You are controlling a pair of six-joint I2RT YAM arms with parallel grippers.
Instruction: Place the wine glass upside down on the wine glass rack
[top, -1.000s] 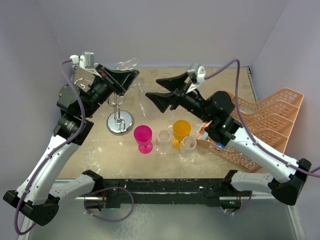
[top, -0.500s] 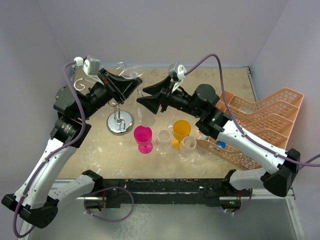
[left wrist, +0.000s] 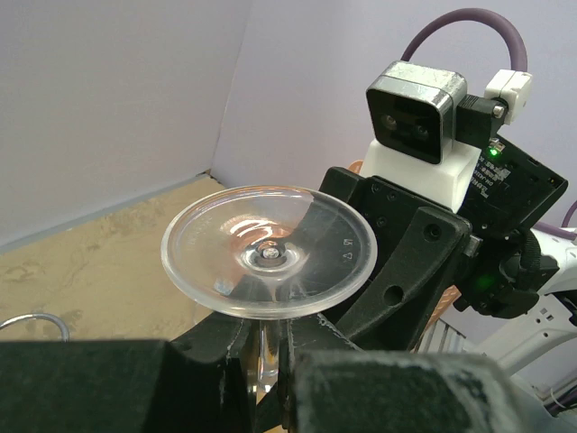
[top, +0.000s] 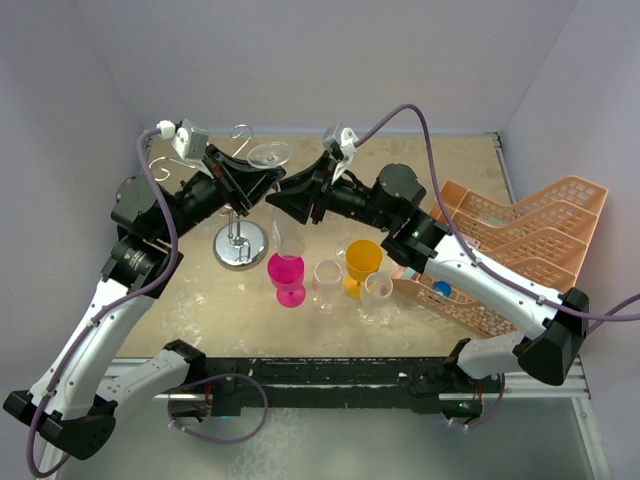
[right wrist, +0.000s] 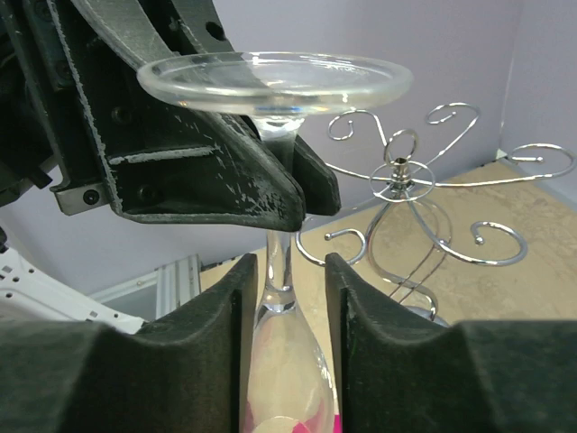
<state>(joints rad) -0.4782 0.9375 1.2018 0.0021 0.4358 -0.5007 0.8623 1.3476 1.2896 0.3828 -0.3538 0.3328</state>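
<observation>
While your left gripper (top: pixel 262 178) is clamped shut on the stem of the glass (top: pixel 268 153), the glass hangs upside down in the air, foot up and bowl down, above the worktop (top: pixel 460 170) and just beside the rack (top: pixel 240 245). It is not on the rack. Your right gripper (right wrist: pixel 290 271) stands lower on the same stem, jaws parted, one finger (right wrist: pixel 216 343) on each side where the stem widens into the bowl. Slim gaps show at the stem; further down you cannot tell if the pads touch the bowl.

From the right wrist you see the rack's scroll arms (right wrist: pixel 403 176) just beyond the glass, with the left gripper's dark fingers (right wrist: pixel 180 153) crowding the space under the foot. From above, the two grippers meet nose to nose.

A pink glass (top: pixel 287 275) stands upright right under the hanging bowl. Beside it are two clear glasses (top: pixel 327 280) and an orange glass (top: pixel 363 262). The peach crate (top: pixel 530 240) lies at the right, well apart from the rack.
</observation>
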